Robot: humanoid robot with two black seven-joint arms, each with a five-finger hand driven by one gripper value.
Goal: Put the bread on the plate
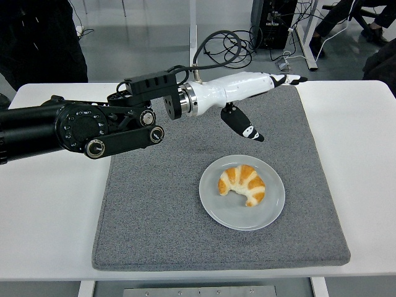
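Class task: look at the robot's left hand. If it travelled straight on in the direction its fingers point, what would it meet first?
Probably nothing on the table. The left hand, open, points right past the gray mat corner; the croissant and plate lie well aside. Depth is unclear.

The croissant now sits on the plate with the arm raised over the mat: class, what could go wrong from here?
1. The croissant lies left of the centre of the plate, so a knock could roll it off.
2. The open left robot hand hangs above the grey mat, thumb pointing down; a low sweep back might clip the plate.
3. Its looped cable could snag.
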